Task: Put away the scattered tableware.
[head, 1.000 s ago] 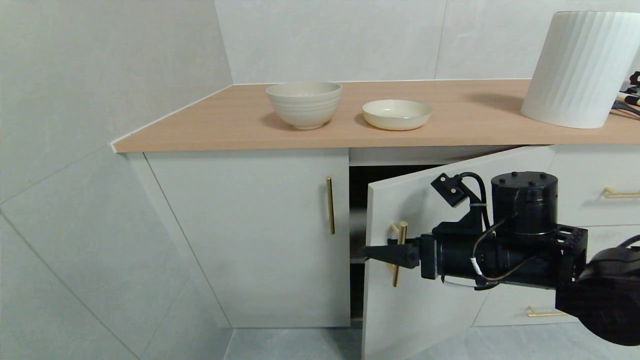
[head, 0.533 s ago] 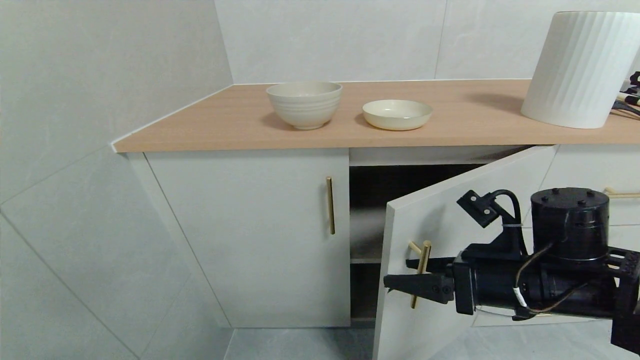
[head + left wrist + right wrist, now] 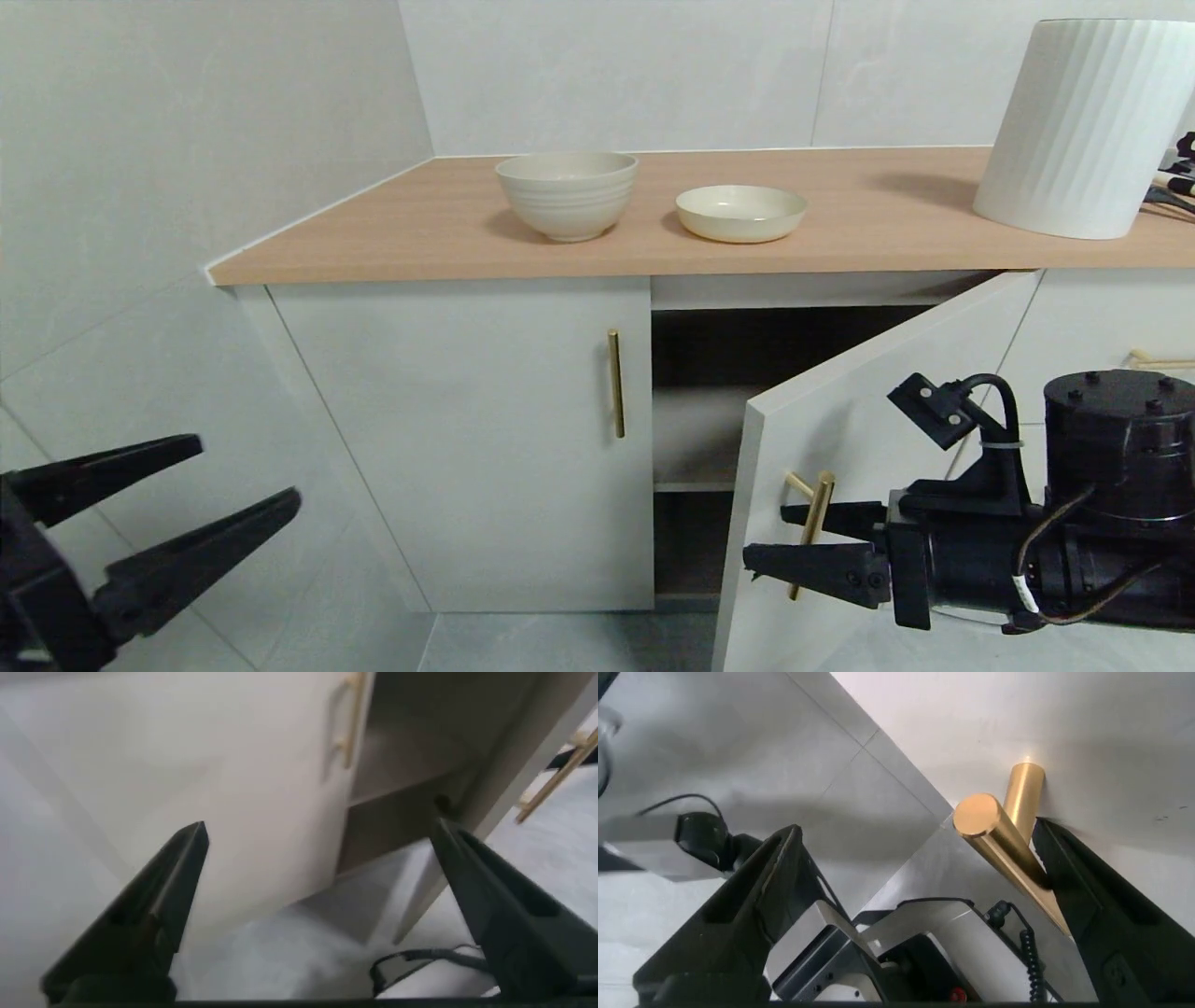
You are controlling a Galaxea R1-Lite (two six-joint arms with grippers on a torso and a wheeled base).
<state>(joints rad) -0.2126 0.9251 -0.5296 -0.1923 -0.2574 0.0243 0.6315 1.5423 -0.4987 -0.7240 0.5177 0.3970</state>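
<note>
A deep ribbed beige bowl [image 3: 567, 194] and a shallow cream dish [image 3: 741, 213] stand side by side on the wooden countertop [image 3: 420, 233]. Below them the right cabinet door [image 3: 868, 392] hangs partly open, showing a shelf [image 3: 695, 439] inside. My right gripper [image 3: 794, 541] is open at the door's brass handle [image 3: 810, 534], with the bar between its fingers. In the right wrist view the handle [image 3: 1008, 840] lies close to one finger [image 3: 1092, 905]. My left gripper [image 3: 245, 471] is open and holds nothing, low at the left in front of the tiled left wall.
A tall white ribbed container [image 3: 1083, 126] stands at the counter's right end, with dark utensils [image 3: 1174, 182] behind it. The left door has a brass handle [image 3: 615, 383]. Drawers with brass handles [image 3: 1158, 359] lie to the right. A tiled wall [image 3: 140, 187] closes the left side.
My right gripper has drawn back toward me and rightward with the handle, swinging the door wider open. My left gripper has come into view at the lower left.
</note>
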